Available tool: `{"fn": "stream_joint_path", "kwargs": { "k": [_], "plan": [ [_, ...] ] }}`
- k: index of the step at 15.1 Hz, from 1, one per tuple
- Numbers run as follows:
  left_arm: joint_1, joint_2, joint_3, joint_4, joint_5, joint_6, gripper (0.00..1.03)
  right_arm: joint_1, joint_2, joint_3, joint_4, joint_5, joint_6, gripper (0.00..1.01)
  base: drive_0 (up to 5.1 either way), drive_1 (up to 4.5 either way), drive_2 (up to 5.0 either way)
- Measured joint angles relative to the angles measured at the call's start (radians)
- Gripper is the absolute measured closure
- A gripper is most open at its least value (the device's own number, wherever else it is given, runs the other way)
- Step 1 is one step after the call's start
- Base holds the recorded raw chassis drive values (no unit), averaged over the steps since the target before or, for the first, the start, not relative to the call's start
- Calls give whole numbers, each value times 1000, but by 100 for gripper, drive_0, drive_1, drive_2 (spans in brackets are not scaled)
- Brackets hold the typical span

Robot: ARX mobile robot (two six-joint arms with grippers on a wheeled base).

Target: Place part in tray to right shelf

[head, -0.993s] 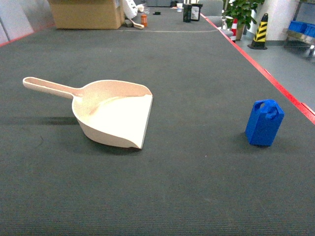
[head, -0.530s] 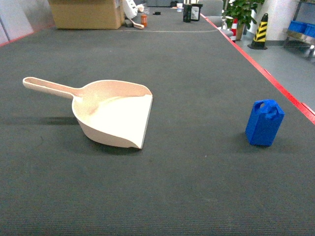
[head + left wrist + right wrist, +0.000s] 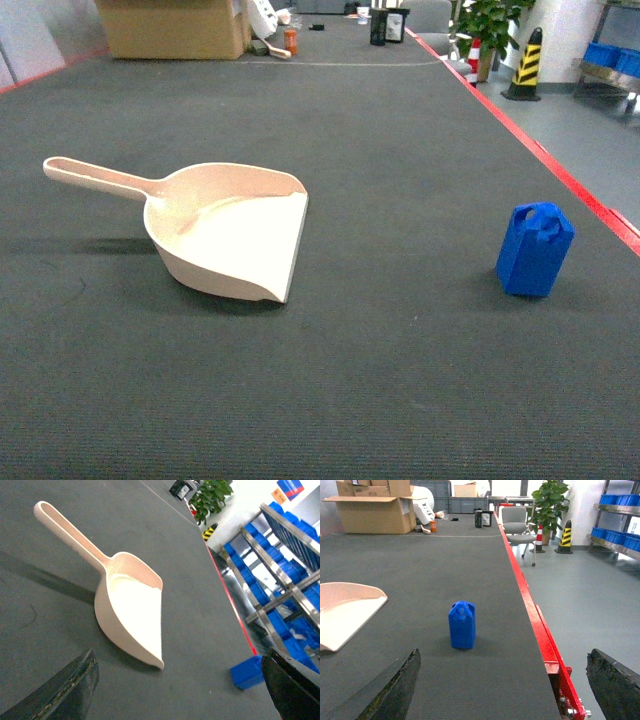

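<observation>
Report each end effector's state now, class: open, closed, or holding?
Left end effector: open, holding nothing.
Right end effector: open, holding nothing.

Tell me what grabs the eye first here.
The bright-blue part stands upright on the dark mat, near its red edge. Well to its left lies the pale tray, empty, mouth facing the part. Both grippers' fingers are spread, holding nothing.

left gripper (image 3: 177, 690): black fingers (image 3: 65, 692), scuffed, worn edges | right gripper (image 3: 502, 687): black fingers (image 3: 387, 690), similarly scuffed
</observation>
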State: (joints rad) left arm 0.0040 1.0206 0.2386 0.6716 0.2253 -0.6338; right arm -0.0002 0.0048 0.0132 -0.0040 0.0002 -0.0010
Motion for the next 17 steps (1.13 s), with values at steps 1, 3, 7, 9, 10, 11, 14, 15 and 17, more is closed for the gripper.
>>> {"fn": "stream_joint_path", "kwargs": {
  "k": [1,3,7,9,10,11,14,15,17],
  "plan": [
    [10,190,75,117,1,-69,5,0,0,0,-1,0,0,3,0,0,0],
    [22,438,193,188,11,-156,5,0,0,0,0,0,0,3,0,0,0],
    [30,761,417,190,-7,-286,5,0,0,0,0,0,0,3,0,0,0],
    [35,844,503,176,-18,-304,5,0,0,0,0,0,0,3,0,0,0],
    [42,883,540,176,-23,-311,5,0,0,0,0,0,0,3,0,0,0],
    [44,898,557,169,-23,-313,5,0,0,0,0,0,0,3,0,0,0],
    [75,1030,724,122,-22,-356,5,0,0,0,0,0,0,3,0,0,0],
    [87,1072,790,88,-42,-371,5,0,0,0,0,0,0,3,0,0,0],
    [103,1159,898,69,-33,-397,5,0,0,0,0,0,0,3,0,0,0]
  ]
}}
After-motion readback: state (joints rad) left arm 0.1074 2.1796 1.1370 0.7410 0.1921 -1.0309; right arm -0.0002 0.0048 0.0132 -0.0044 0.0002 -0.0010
